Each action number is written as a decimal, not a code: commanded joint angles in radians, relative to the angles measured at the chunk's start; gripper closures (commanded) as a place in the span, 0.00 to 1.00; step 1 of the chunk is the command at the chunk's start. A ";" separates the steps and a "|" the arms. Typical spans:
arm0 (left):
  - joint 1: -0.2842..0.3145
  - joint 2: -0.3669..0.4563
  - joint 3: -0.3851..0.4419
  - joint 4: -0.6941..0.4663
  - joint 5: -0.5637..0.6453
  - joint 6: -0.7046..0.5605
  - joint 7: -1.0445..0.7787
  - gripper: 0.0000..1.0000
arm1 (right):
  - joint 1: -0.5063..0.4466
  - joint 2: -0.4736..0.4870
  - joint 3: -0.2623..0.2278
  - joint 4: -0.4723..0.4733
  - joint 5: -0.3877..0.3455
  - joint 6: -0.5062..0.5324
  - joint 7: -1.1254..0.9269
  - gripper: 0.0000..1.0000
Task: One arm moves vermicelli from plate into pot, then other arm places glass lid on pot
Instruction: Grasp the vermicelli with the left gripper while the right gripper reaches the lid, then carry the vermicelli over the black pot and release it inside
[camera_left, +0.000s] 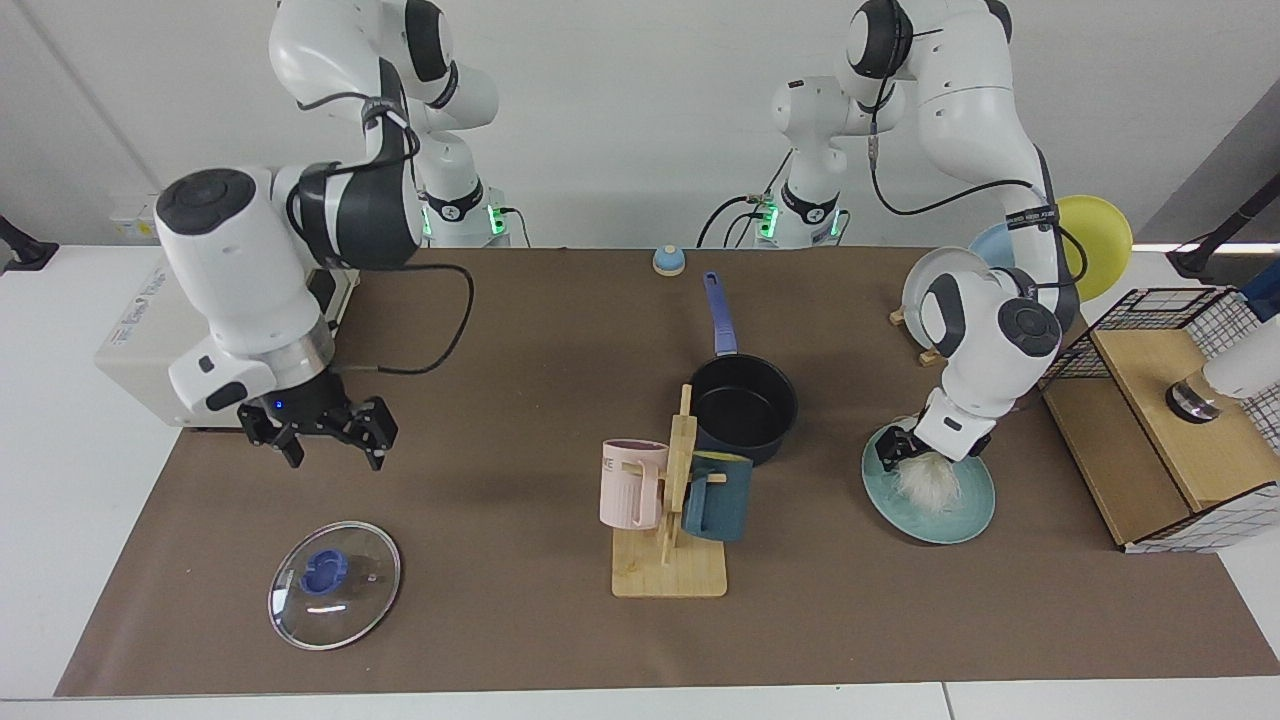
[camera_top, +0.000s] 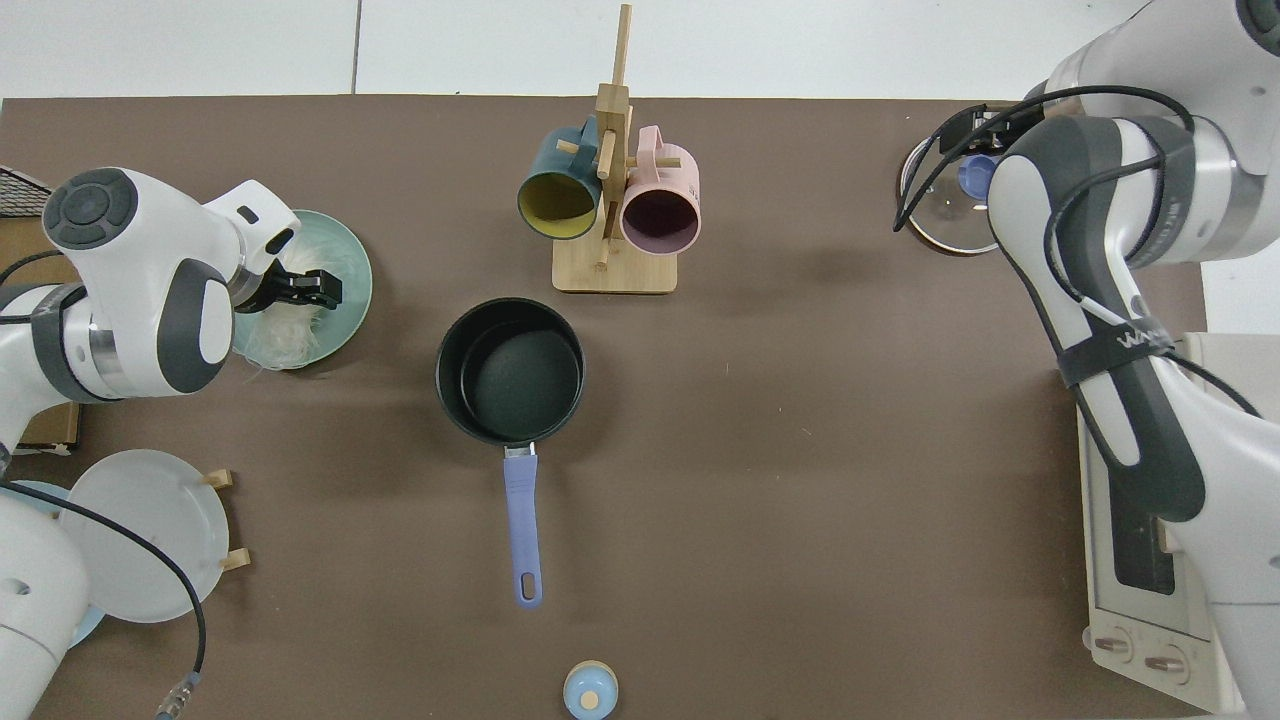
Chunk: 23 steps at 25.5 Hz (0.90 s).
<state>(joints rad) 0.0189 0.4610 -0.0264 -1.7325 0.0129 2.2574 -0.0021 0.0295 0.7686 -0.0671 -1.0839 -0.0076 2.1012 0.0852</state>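
The vermicelli (camera_left: 925, 485) (camera_top: 285, 335) lies as a white tangle on the teal plate (camera_left: 955, 515) (camera_top: 352, 268). My left gripper (camera_left: 900, 458) (camera_top: 315, 292) is down at the tangle's back edge, just over the plate. The dark pot (camera_left: 742, 405) (camera_top: 510, 370) stands empty at mid-table, its blue handle pointing toward the arm bases. The glass lid (camera_left: 333, 585) (camera_top: 930, 215) rests flat on the mat near the table's front. My right gripper (camera_left: 330, 455) (camera_top: 965, 130) hangs open above the mat, just behind the lid and apart from it. In the top view its arm covers part of the lid.
A wooden mug rack (camera_left: 670, 560) with a pink and a dark blue mug stands right in front of the pot. A toaster oven (camera_left: 150, 330) sits behind the right arm. A plate rack (camera_left: 940, 290) and a wooden box with a wire basket (camera_left: 1160, 430) flank the left arm.
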 joint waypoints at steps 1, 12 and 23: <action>0.019 0.010 0.000 0.047 -0.013 -0.025 0.050 1.00 | -0.043 0.058 0.013 0.055 -0.006 0.046 -0.064 0.00; 0.001 -0.102 -0.013 0.129 -0.005 -0.260 0.073 1.00 | -0.072 0.070 0.012 -0.005 0.009 0.086 -0.070 0.01; -0.088 -0.243 -0.023 -0.038 -0.013 -0.271 0.016 1.00 | -0.065 0.057 0.012 -0.088 0.009 0.177 -0.154 0.01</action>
<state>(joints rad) -0.0223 0.2908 -0.0578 -1.6558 0.0126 1.9508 0.0519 -0.0312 0.8464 -0.0634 -1.1289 -0.0073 2.2484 0.0028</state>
